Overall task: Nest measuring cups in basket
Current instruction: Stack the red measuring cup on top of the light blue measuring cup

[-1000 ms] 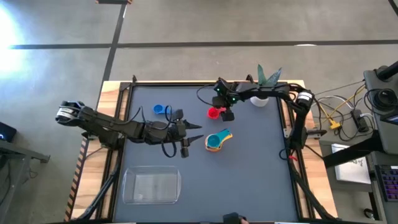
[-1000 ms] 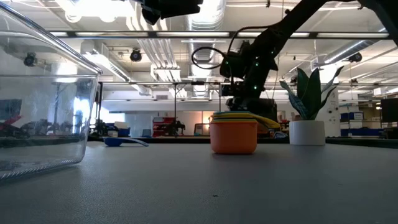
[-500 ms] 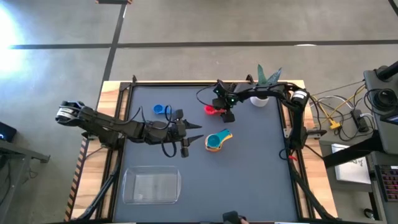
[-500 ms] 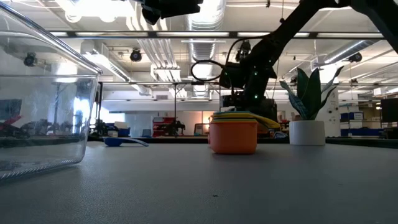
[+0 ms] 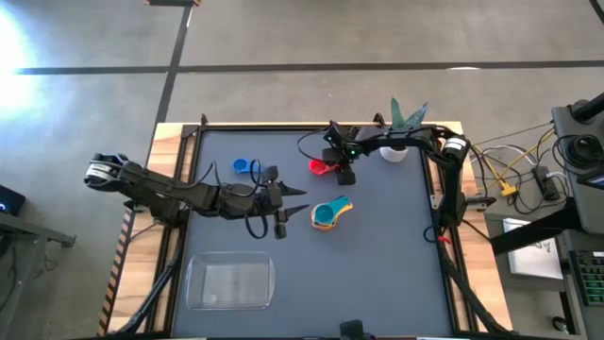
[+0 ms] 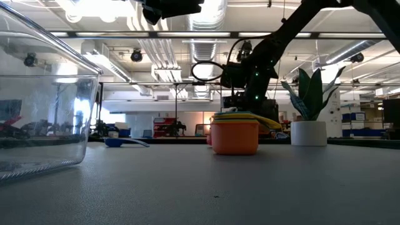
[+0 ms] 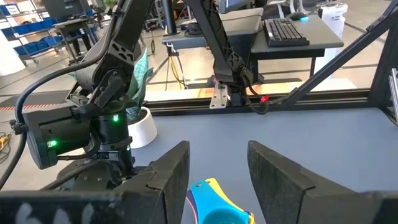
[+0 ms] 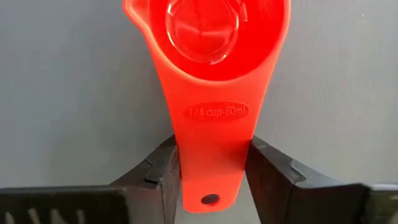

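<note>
My right gripper [image 5: 333, 168] is over the far middle of the table, shut on the red measuring cup [image 5: 321, 166]. A nested stack of cups [image 5: 330, 213], teal inside yellow inside orange, stands on its base near the table's middle; the low view shows the stack [image 6: 235, 137] too. My left gripper [image 5: 298, 203] hovers open just left of the stack, its fingers pointing at it. The blue cup [image 5: 245, 167] lies on the table at the far left. The clear basket [image 5: 229, 281] rests near the near left edge. No other cups show. My right gripper pinches the red cup's flat handle [image 8: 211, 165] near its free end, one finger [image 8: 160, 177] on each long edge. The fingers lie along the handle, and the bowl [image 8: 205, 25] points away from them, open side up. Whether the cup clears the table I cannot tell.
A white plant pot [image 5: 394, 151] with green leaves stands at the far right, close behind my right arm. Cables loop beside both wrists. Grey tabletop lies open on the right half and between the basket and the stack.
My right gripper, holding the red cup, has moved a little toward the table's far left corner and come down slightly. It has stayed nearly still for the last half second.
</note>
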Motion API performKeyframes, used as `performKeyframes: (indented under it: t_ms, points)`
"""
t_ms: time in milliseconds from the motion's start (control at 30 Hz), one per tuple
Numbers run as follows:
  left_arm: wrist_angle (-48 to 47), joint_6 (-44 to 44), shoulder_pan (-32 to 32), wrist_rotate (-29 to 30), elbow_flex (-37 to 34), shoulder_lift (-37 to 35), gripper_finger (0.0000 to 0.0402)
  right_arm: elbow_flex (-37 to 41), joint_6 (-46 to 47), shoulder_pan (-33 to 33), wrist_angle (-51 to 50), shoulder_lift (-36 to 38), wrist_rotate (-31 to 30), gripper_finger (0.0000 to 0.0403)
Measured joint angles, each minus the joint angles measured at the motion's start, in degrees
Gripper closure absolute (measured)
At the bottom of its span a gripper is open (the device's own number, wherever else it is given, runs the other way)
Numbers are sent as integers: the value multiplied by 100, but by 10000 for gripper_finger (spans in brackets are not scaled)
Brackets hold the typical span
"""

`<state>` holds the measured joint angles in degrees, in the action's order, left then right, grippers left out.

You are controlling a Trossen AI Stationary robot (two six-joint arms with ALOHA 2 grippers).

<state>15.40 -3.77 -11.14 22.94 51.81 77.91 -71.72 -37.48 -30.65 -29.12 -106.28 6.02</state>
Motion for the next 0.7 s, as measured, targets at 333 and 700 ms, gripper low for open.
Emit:
performKeyframes:
  t_ms: [333,700]
  points:
    - [-1,0,0,2,0,0,257,-7,366,0,-110,429,2,270]
    - [-470,104,-32,264,0,-263,257,222,978,706,-889,1844,42,269]
